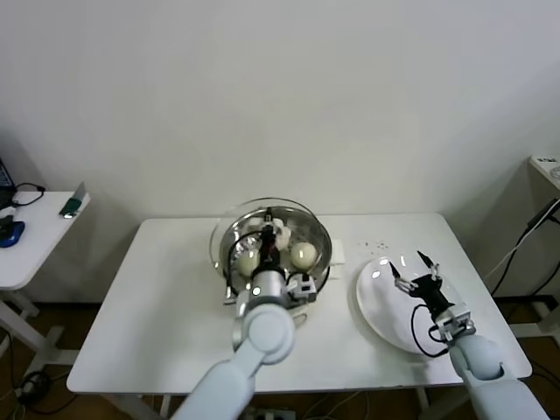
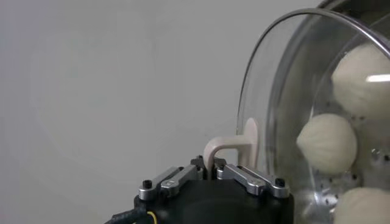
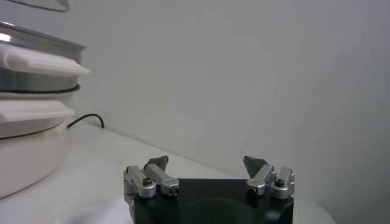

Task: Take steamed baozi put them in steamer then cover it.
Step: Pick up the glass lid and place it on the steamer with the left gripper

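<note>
— What do you have on the white table (image 1: 166, 324) apart from the job itself?

— A large flat white plate (image 1: 378, 302) near your right-hand edge, and a few dark specks (image 1: 374, 244) on the tabletop just behind it.

— And off the table?

— To your left stands a second, smaller white side table (image 1: 31, 249). A blue object (image 1: 10, 232) sits on it, with a black cable (image 1: 26, 194) behind it and a small greenish item (image 1: 72, 204) at its far corner. On your right, black cables (image 1: 525, 241) hang beside a white shelf edge (image 1: 544, 166). A plain pale wall (image 1: 280, 96) runs behind everything.
</note>
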`<action>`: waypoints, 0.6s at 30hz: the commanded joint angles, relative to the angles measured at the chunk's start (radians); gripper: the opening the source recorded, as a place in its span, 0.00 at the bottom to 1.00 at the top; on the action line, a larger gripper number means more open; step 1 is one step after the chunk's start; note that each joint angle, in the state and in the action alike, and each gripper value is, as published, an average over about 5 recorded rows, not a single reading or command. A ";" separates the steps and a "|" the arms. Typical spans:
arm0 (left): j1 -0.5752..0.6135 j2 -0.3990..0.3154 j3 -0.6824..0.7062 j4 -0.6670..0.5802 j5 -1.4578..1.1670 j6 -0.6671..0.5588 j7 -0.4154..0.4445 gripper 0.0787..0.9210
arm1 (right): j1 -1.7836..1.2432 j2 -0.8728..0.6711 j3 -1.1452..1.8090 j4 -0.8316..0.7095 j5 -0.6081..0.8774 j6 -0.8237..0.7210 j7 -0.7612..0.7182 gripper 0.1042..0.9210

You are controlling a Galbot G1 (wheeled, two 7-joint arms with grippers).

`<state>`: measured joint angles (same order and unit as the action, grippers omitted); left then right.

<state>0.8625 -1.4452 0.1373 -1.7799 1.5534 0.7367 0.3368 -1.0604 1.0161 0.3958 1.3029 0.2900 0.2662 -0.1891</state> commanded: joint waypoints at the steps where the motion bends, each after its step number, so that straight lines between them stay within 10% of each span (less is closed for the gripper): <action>1: -0.025 -0.080 0.018 0.111 0.020 0.049 -0.003 0.09 | 0.002 0.004 0.001 -0.008 -0.003 0.004 -0.004 0.88; 18: -0.033 -0.093 -0.014 0.144 0.017 0.047 0.000 0.09 | 0.030 0.006 -0.007 -0.026 -0.015 0.008 -0.007 0.88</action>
<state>0.8356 -1.5134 0.1384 -1.6615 1.5679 0.7363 0.3347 -1.0411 1.0205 0.3902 1.2828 0.2777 0.2733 -0.1956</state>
